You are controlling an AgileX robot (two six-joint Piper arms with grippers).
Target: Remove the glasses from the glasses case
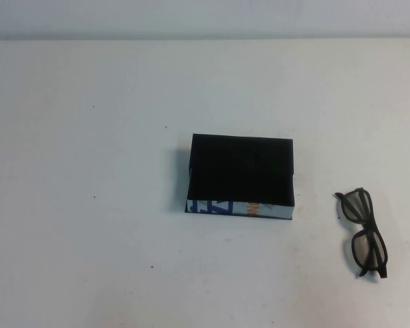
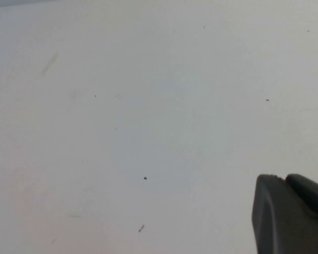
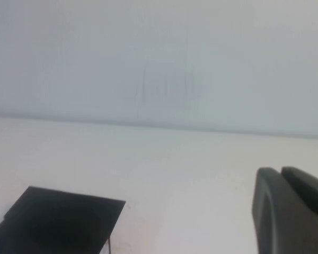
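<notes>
The glasses case [image 1: 240, 174] is a black box with a white, blue and orange printed front edge, at the middle of the table. Only black shows on its upper side. The glasses [image 1: 365, 232], dark-framed with folded arms, lie on the table to the right of the case, apart from it. Neither gripper shows in the high view. My left gripper [image 2: 283, 177] is shut and empty over bare table. My right gripper [image 3: 280, 170] is shut and empty, with a corner of the case [image 3: 58, 219] off to its side.
The white table [image 1: 89, 137] carries a few small dark specks. A pale wall [image 3: 159, 63] rises behind the table's far edge.
</notes>
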